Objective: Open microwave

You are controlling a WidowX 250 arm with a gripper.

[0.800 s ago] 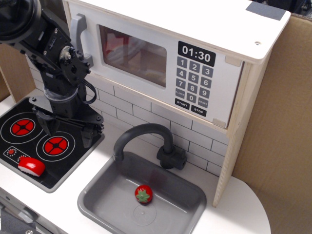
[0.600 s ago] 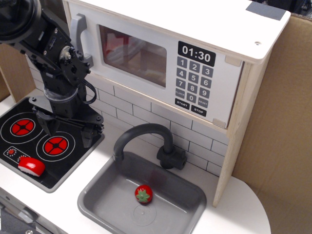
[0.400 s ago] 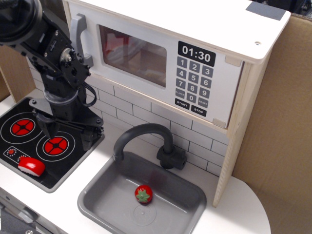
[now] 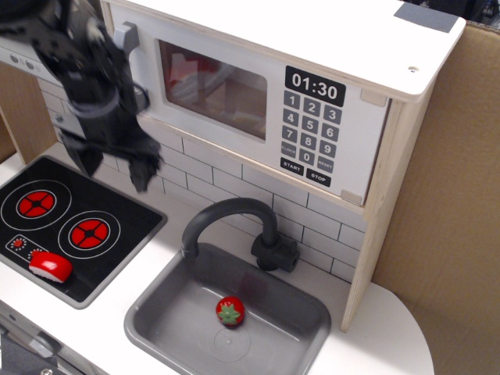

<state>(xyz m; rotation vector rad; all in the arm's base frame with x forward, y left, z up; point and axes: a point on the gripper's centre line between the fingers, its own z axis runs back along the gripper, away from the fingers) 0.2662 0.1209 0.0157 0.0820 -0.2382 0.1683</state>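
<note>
The white toy microwave (image 4: 258, 86) sits high on the wooden shelf, door shut. It has a clear window (image 4: 212, 88), a black clock panel reading 01:30 (image 4: 315, 87), grey number keys and a grey bar handle (image 4: 123, 48) at its left edge. My black gripper (image 4: 114, 170) hangs open and empty below and slightly left of the handle, in front of the tiled wall above the stove. The arm hides part of the handle.
A black stove (image 4: 70, 223) with red burners lies at the lower left, a red-and-white toy (image 4: 50, 267) on its front edge. A grey sink (image 4: 156, 312) holds a strawberry (image 4: 230, 312) under a black faucet (image 4: 234, 219). A cardboard wall (image 4: 445, 195) stands at the right.
The arm has risen from just above the stove burners toward the microwave handle. The gripper stays open. The microwave door has not moved.
</note>
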